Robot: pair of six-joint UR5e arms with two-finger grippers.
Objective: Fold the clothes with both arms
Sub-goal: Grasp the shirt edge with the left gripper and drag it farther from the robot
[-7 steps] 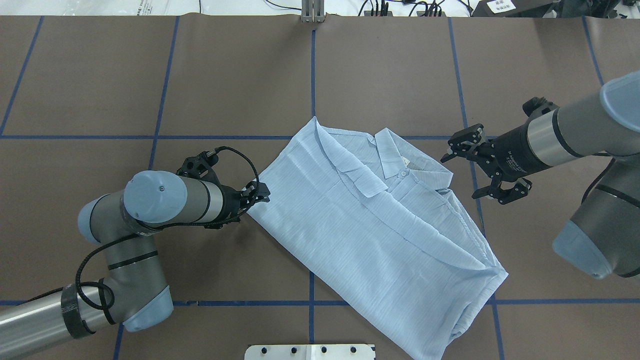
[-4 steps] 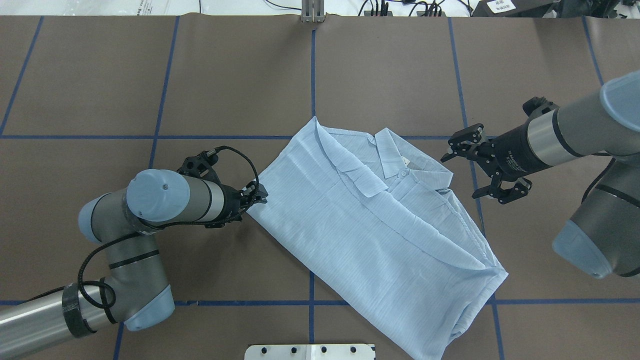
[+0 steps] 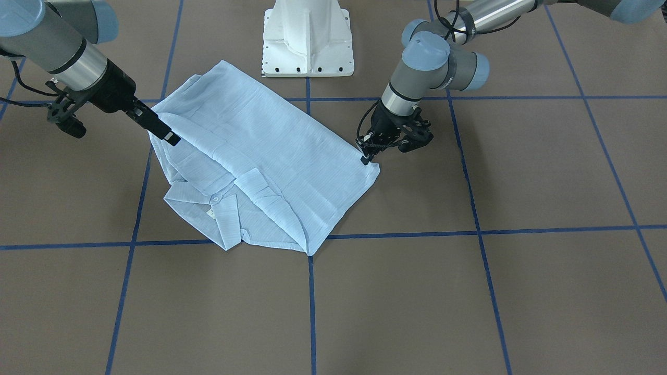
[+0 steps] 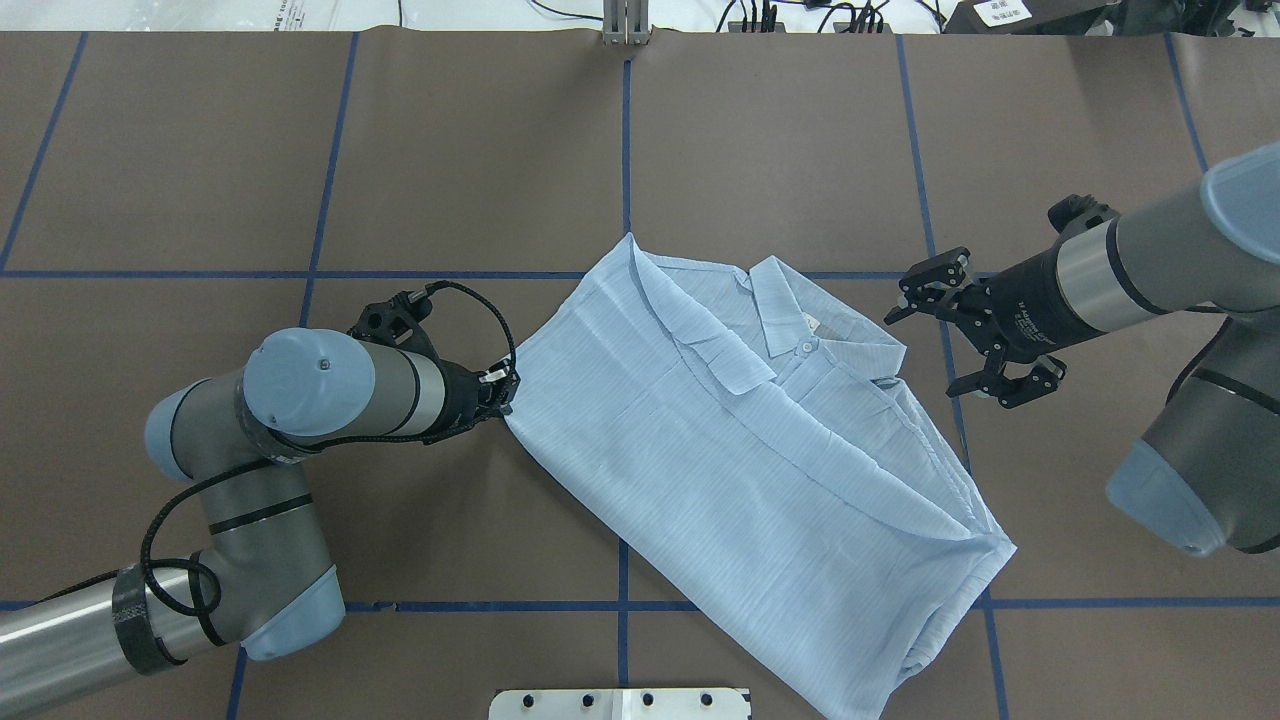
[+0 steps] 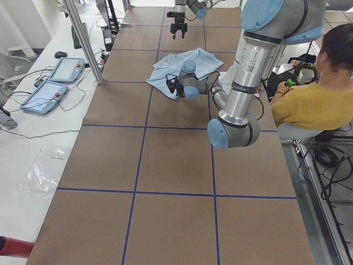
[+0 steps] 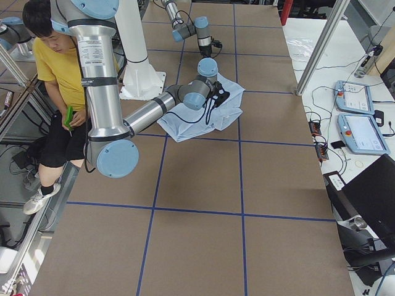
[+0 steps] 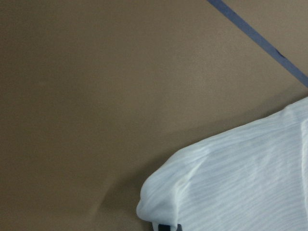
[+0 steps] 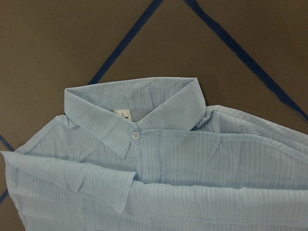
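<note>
Shirt (image 4: 760, 480) edge pinched in left hand (image 4: 506, 392) — right hand (image 4: 922, 354) gapes wide, just off the collar-side edge.

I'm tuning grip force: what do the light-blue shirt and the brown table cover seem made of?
Light-blue striped button-up shirt: thin woven cloth, perhaps cotton, matte; fine wrinkles and soft folds. Brown table cover: matte sheet, perhaps paper or vinyl; no glare, thin far edge.

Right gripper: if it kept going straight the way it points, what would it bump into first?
Probably the shirt: the open right gripper points at its collar end, and the right wrist view shows the collar dead ahead. Its height is unclear, so it might skim above the cloth.
</note>
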